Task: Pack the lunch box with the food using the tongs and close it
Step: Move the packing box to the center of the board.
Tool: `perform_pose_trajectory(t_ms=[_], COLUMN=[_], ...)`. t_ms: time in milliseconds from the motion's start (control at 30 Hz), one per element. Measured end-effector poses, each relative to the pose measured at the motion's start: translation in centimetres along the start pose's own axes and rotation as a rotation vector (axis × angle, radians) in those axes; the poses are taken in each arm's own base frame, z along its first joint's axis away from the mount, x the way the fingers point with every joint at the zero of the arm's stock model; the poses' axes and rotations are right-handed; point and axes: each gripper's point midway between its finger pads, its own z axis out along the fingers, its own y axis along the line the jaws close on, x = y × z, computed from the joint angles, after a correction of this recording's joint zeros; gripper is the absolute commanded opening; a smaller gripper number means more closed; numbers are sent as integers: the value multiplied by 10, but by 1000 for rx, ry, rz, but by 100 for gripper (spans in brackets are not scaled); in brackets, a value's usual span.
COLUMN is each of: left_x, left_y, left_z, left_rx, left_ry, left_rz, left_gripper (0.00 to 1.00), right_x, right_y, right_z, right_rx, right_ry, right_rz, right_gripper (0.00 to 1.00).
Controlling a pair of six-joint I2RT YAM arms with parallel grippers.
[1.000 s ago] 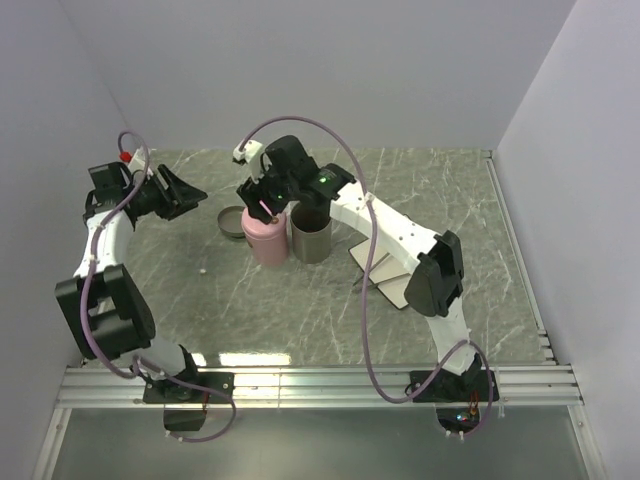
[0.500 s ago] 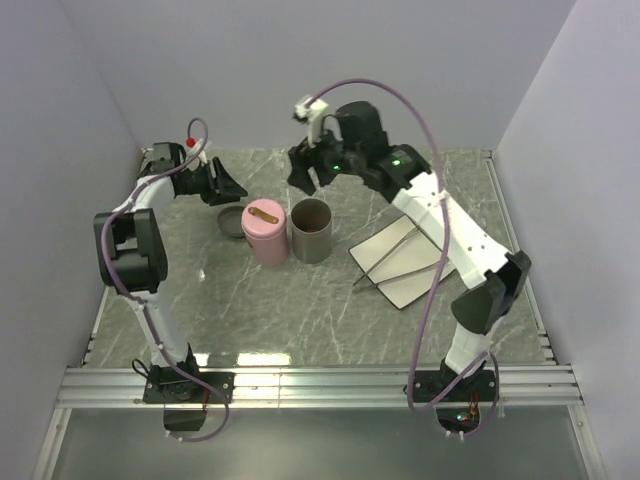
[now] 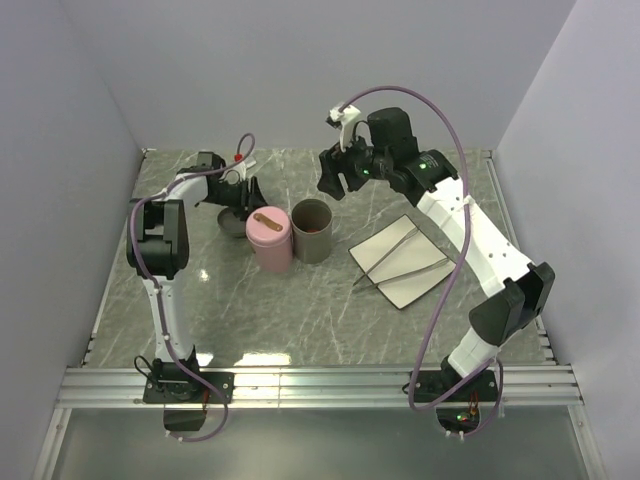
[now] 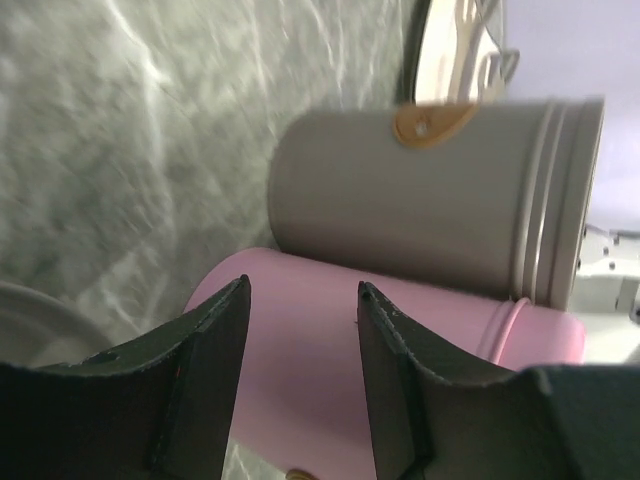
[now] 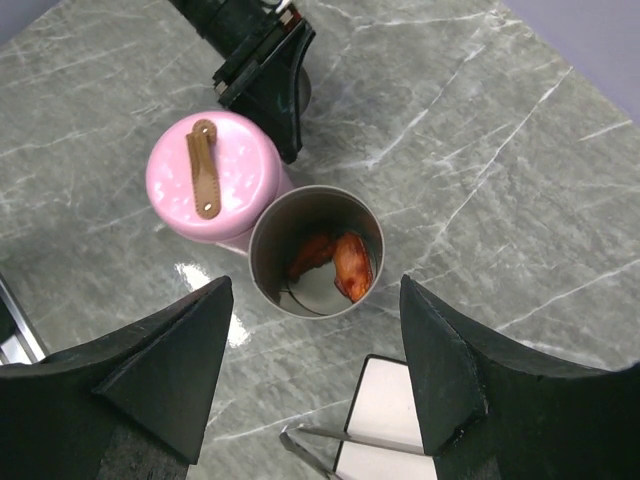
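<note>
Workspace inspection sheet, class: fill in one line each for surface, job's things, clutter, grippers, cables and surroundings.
Surface: grey marbled table, glare patches.
Job's things: grey canister open, reddish-brown food inside; pink canister lidded, beside it; tongs lying on the white plate.
Clutter: grey disc behind the pink canister, use unclear.
Grippers: left gripper open, low beside the pink canister; right gripper open, empty, above the grey canister.
Cables: purple cables looping along both arms.
Surroundings: plain pale walls; metal rail at the near edge.
</note>
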Motion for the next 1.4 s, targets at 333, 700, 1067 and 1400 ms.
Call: perform_pose_trajectory(t_ms=[333, 700, 1067, 1400], left_x=[51, 112, 122, 67], left_y=[-5, -32, -57, -50], left_z=[-5, -17, -34, -65], left_rx=[72, 219, 171, -150], left_ry=[125, 244, 229, 103], left_rz=[1, -5, 108, 347], left_gripper=[50, 45, 49, 75], right_x=[0, 16, 22, 14], right_y=[-4, -3, 0, 2], right_z=[-11, -8, -13, -25], right_rx=[11, 6, 4, 11], right_ry=[-10, 27, 34, 6], right_rz=[6, 19, 22, 11], right_gripper=[75, 75, 75, 77])
